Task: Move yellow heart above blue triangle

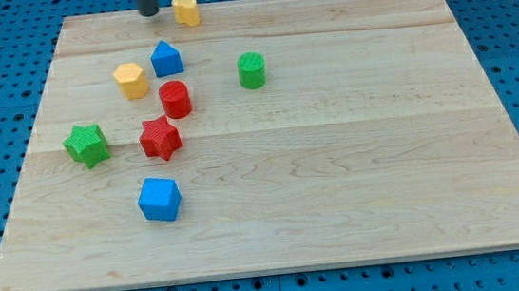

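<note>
The yellow heart (186, 10) lies near the board's top edge, left of centre. The blue triangle (166, 58) sits below it and slightly to the left, with a gap between them. My tip (147, 12) is at the view's top, just left of the yellow heart and apart from it, above and left of the blue triangle.
A yellow hexagon (130, 81) lies left of the blue triangle. A red cylinder (176, 99) and a red star (159, 138) lie below it. A green cylinder (251, 71) is to the right, a green star (86, 145) at the left, a blue cube (160, 199) lower down. The wooden board (356, 155) rests on blue pegboard.
</note>
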`<state>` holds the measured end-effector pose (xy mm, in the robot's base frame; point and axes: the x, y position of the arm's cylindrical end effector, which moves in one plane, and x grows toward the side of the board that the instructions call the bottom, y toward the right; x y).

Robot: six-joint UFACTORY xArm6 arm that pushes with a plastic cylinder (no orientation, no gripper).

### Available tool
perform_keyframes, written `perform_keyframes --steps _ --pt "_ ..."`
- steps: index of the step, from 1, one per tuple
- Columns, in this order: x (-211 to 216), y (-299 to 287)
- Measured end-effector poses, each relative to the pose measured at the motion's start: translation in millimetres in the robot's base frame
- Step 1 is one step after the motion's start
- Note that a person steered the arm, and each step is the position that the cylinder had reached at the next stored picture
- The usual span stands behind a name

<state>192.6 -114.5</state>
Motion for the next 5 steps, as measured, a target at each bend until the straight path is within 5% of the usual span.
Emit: perform_keyframes --steps 1,2,3,4,5 --pt "90 75" --pt "125 105" --pt "97 149" --pt "9 154" --pt "0 135"
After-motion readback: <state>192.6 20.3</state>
